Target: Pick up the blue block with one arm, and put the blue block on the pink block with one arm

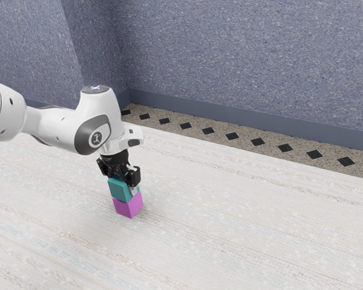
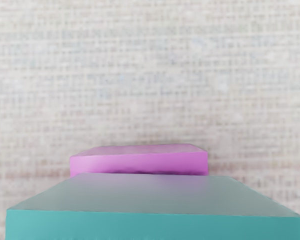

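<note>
The gripper [image 1: 121,179] is pinching the blue block [image 1: 120,190], apparently seating it on the pink block [image 1: 129,206]; the next move calls for spreading the claw and rising straight up.

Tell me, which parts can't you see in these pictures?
Wrist view: the blue block covers most of the pink block; one strip of it shows.
Wrist view: the blue block's lower part is cut off by the picture's edge.
Exterior view: the gripper hides the blue block's top.
Exterior view: the arm is cut off at the left edge, so its base is unseen.
</note>
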You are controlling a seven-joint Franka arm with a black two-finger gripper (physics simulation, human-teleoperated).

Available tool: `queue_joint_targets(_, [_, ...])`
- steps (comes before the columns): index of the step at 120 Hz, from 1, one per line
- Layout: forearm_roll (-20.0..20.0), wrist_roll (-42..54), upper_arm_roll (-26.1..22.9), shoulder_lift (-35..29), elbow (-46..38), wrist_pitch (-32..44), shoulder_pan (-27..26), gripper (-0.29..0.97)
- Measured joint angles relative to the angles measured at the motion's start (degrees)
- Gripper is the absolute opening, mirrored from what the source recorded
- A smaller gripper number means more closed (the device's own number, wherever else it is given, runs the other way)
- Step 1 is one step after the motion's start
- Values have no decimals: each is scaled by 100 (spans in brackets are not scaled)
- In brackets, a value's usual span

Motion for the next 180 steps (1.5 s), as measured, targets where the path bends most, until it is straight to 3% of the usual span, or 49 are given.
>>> queue_joint_targets(106, [-12, 84, 43, -65, -23, 19, 9, 40])
queue_joint_targets(133, [6, 106, 50, -116, -31, 15, 9, 56])
queue_joint_targets(149, [225, 85, 156, -926, 10, -70, -49, 61])
queue_joint_targets(164, [213, -443, 169, -1165, 1101, -582, -33, 64])
queue_joint_targets(180, [-60, -1973, 179, -1301, 2721, -2180, -102, 66])
